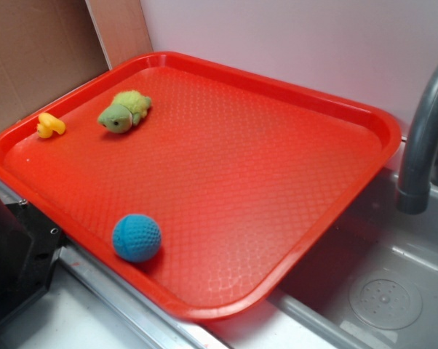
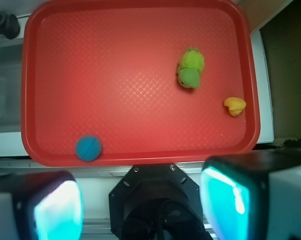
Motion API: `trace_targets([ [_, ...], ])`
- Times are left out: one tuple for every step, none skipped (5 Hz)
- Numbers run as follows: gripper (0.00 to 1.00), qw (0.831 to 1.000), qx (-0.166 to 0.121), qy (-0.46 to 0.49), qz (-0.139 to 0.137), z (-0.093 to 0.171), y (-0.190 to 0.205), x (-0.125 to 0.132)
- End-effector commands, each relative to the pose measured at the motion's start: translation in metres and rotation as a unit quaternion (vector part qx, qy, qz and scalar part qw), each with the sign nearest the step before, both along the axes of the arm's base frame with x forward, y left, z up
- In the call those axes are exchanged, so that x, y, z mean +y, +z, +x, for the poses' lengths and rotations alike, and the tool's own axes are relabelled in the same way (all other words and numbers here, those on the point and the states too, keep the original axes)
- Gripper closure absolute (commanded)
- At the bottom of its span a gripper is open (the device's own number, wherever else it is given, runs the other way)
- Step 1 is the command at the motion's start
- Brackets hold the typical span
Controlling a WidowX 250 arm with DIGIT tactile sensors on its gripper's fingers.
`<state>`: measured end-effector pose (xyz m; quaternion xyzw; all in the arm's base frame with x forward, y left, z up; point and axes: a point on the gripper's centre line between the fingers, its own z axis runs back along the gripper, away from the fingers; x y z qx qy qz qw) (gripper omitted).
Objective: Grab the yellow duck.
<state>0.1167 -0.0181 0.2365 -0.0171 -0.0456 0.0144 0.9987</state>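
Your claw point(image 2: 140, 210) hangs open and empty outside the tray's point(image 2: 140, 159) near edge; the yellow duck point(image 2: 234, 105) lies ahead-right, by the right rim.

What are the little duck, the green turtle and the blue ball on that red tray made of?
The duck looks like smooth, glossy rubber or soft plastic; its yellow skin has a slight shine. The turtle seems to be plush fabric, with a fuzzy, matte outline. The ball looks like moulded rubber or foam, showing a fine dimpled texture. The tray appears to be hard plastic with a diamond-embossed surface.
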Motion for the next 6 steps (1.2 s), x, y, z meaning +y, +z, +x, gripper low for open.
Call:
trace_targets([
  [0.0, 1.0, 0.0, 0.0, 0.0, 0.0, 0.0, 0.0],
  [0.0, 0.992, 0.035, 0.123, 0.02, 0.024, -0.05, 0.045],
  [0.0, 0.969, 0.03, 0.246, 0.017, 0.047, -0.085, 0.1],
  [0.0, 0.931, -0.01, 0.365, -0.005, 0.049, -0.097, 0.143],
  [0.0, 0.878, -0.026, 0.478, -0.007, 0.044, -0.137, 0.154],
  [0.0, 0.812, -0.026, 0.583, 0.019, 0.033, -0.148, 0.145],
])
